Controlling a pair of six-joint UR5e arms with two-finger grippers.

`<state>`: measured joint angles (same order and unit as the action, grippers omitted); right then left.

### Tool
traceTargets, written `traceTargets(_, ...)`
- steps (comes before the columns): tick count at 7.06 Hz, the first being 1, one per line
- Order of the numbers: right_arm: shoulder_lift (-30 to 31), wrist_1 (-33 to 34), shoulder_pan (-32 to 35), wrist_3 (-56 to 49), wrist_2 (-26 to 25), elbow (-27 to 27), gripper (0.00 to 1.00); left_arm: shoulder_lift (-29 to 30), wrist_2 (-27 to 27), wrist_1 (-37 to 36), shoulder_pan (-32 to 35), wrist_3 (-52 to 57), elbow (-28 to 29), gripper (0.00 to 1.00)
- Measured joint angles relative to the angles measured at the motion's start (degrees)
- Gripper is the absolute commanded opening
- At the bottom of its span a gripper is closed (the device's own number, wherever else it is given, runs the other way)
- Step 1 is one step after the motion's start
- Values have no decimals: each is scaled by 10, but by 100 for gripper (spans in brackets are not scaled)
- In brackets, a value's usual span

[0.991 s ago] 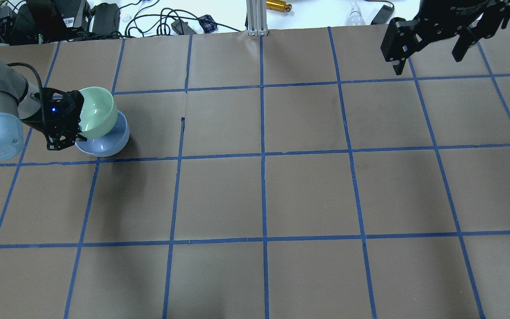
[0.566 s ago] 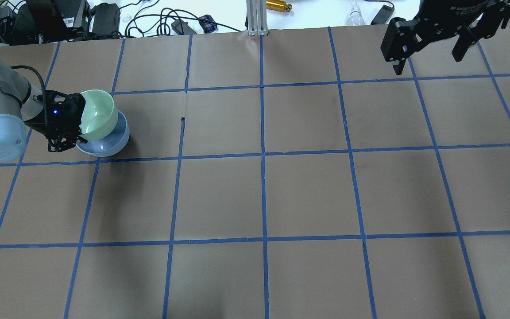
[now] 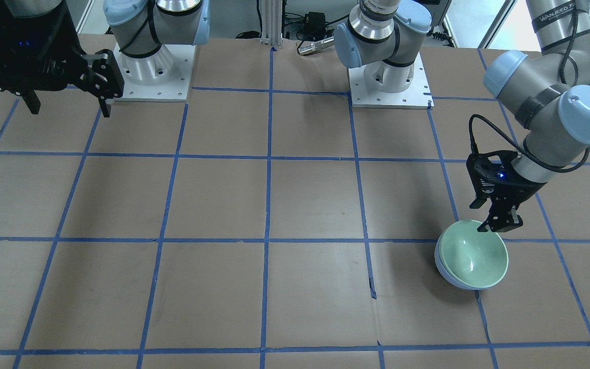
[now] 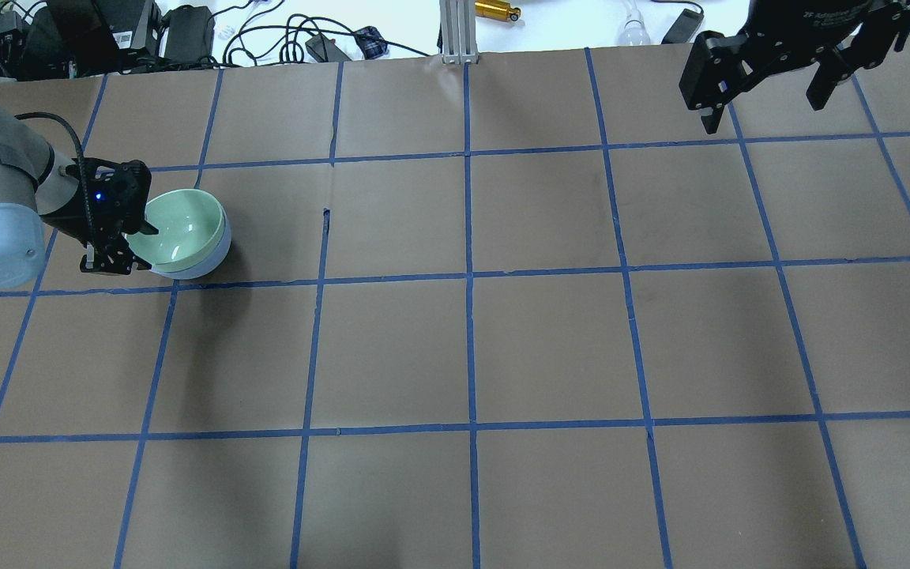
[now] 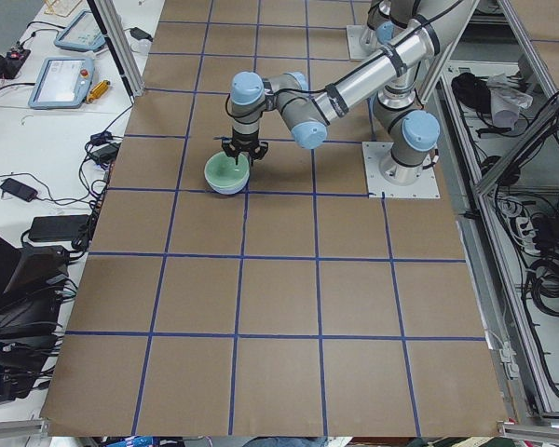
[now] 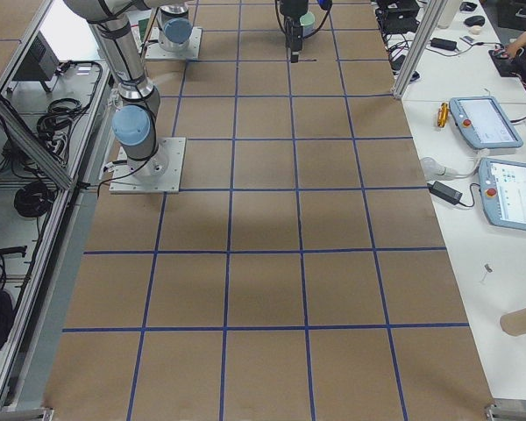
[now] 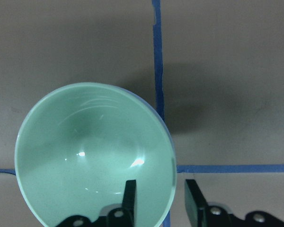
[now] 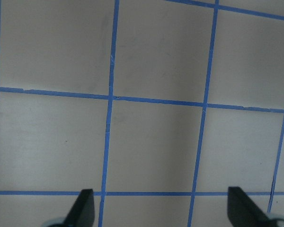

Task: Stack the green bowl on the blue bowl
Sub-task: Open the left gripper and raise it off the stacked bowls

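The green bowl sits upright, nested inside the blue bowl, at the table's left side. Only the blue bowl's outer wall shows around it. My left gripper is open. Its fingers straddle the green bowl's near rim, one inside and one outside, with gaps on both sides in the left wrist view. The green bowl fills the lower left of that view. My right gripper is open and empty, high over the far right corner, with bare table under it.
Cables and power bricks and an aluminium post line the far table edge. The two arm bases stand at the robot's side. Brown paper with a blue tape grid covers the table.
The green bowl, held tilted over the blue bowl, has come down and now rests level inside it. My left gripper has let go of its rim. The right arm has not moved.
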<state>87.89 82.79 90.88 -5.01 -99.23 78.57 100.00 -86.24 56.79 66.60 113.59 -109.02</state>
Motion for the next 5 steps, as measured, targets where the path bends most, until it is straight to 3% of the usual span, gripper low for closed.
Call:
traceTargets(3,0,0,0,0,0,0,100,-36,18,41,20,-82,8,84)
traceTargets(5,0,0,0,0,0,0,100,-63,23,102,61,-198,33,84)
